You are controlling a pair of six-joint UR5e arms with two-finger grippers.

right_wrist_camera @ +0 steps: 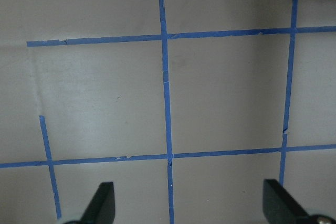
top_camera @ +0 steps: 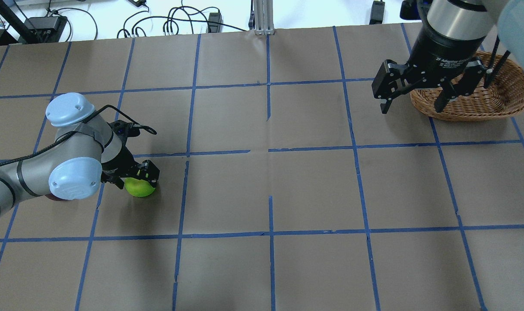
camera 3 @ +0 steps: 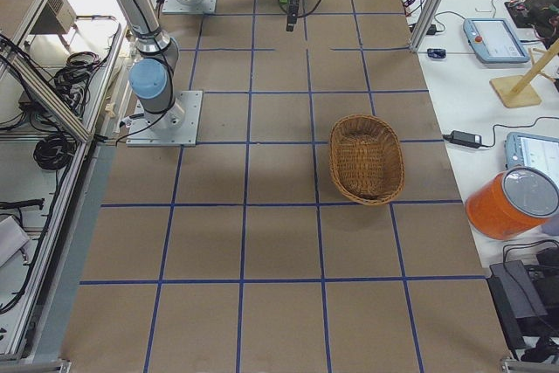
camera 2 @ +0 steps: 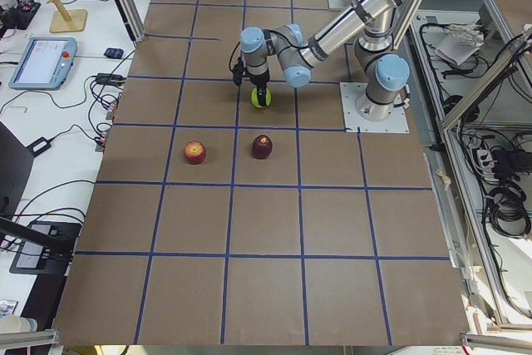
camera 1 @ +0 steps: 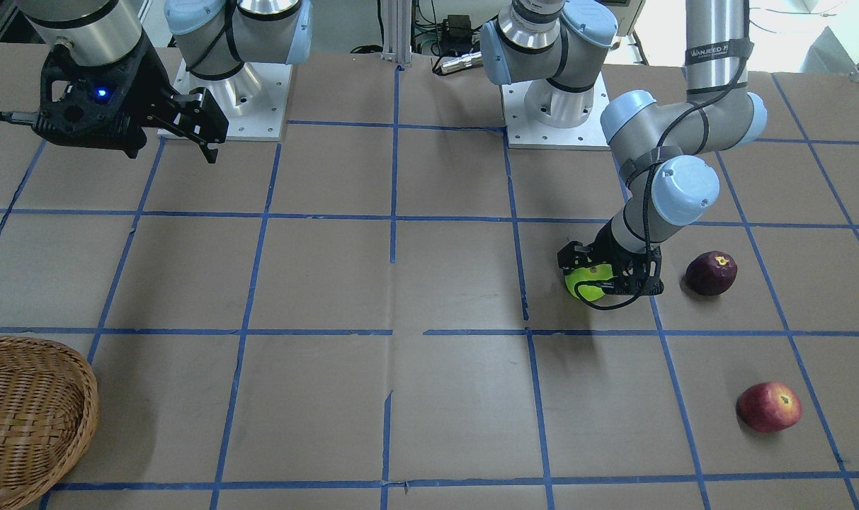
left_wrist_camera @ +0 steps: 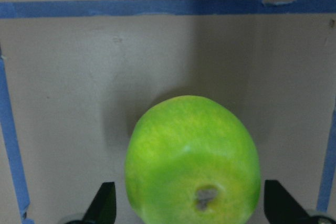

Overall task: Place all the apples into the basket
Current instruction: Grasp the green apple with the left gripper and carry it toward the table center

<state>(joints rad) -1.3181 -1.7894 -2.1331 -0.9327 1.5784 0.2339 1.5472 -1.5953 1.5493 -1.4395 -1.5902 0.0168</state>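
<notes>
Nothing done yet: the basket [top_camera: 473, 108] is empty, and the green apple [left_wrist_camera: 193, 161], maroon apple [camera 1: 711, 273] and red apple [camera 1: 769, 406] all lie well apart from it at the table's far end. Left gripper [left_wrist_camera: 191, 203] straddles the green apple, fingers [left_wrist_camera: 105, 203] wide, a slim gap each side, no grip yet. Right gripper [top_camera: 412, 108] hangs wide and empty just beside the basket.

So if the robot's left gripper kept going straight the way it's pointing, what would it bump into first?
The green apple, most likely: it sits right between the open fingers of the left gripper, which points down at the table. Depth is unclear, so the fingertips might touch the table first.
</notes>
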